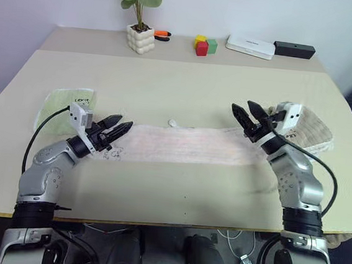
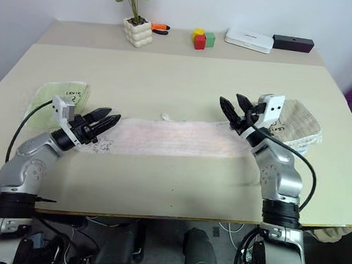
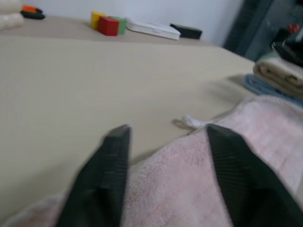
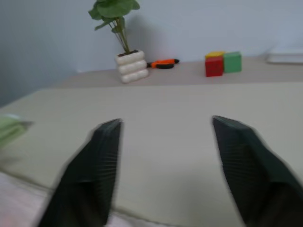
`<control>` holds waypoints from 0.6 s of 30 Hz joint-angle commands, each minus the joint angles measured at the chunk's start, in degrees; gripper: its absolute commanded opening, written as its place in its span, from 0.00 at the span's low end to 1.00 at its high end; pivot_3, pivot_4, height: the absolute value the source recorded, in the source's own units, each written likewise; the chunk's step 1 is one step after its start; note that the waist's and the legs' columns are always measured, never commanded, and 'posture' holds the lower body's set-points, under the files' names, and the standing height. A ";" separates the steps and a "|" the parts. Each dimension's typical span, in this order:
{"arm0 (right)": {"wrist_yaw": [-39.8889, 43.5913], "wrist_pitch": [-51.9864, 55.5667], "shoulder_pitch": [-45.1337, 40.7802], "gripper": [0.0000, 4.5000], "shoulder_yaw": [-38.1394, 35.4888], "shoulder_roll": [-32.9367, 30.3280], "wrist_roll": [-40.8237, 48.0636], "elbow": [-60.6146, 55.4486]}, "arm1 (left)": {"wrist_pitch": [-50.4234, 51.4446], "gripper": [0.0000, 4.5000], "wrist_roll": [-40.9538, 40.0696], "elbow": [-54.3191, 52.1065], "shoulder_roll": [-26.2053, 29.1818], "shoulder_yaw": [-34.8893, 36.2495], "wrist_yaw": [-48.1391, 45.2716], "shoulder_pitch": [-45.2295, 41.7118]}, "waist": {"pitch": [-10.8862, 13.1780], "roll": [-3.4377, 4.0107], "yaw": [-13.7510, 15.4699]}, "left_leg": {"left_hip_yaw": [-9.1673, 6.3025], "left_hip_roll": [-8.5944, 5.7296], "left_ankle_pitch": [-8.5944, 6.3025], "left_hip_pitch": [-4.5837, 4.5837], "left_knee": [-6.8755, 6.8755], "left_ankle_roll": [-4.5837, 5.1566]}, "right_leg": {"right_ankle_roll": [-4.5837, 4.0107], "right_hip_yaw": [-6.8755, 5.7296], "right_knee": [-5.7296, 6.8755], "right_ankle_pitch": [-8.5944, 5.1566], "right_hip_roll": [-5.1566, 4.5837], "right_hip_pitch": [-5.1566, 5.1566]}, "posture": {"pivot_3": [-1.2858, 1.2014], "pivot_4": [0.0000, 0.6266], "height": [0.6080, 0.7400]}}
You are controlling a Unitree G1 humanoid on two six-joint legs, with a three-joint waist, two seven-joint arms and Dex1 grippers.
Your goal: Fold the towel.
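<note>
Towel position: the pink towel (image 1: 184, 145) lies flat as a long narrow strip across the middle of the table (image 1: 180, 89), nearer its front edge.
Long axis: runs side to side, parallel to the front edge; loop tag on its far edge.
Left gripper (image 1: 115, 130): fingers spread, empty, over the towel's left end.
Right gripper (image 1: 247, 117): fingers spread, empty, raised just above the right end.
Nearer arm: neither; one stands at each end.
Judgement: ends lie directly below each gripper.
</note>
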 commanded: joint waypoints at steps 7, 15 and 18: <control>-8.02 19.12 13.46 1.00 -13.68 -1.55 20.66 -16.09 | -2.33 0.99 -1.24 0.97 4.35 -0.84 -12.64 -5.19 | 0.00 0.01 -0.14 | 0.01 0.00 -0.01 -0.01 -0.07 0.01 | 0.00 0.01 -0.07 0.00 -0.01 -0.01 | 0.52 0.24 0.96; -19.66 24.13 28.48 1.00 -18.25 1.39 31.30 -27.72 | -7.67 0.99 1.68 10.40 6.51 -4.27 -25.54 -12.87 | 0.00 -0.01 0.13 | -0.08 0.00 -0.02 -0.03 -0.08 0.02 | -0.01 -0.04 -0.11 -0.01 0.02 0.01 | 0.52 0.24 0.96; -23.75 23.82 30.85 1.00 -18.23 2.75 32.91 -27.85 | -9.66 0.99 2.98 14.01 6.32 -5.44 -28.39 -15.43 | -0.01 0.01 -0.31 | -0.01 -0.03 -0.02 -0.04 -0.06 0.03 | -0.03 0.05 -0.23 -0.01 0.00 0.04 | 0.52 0.24 0.96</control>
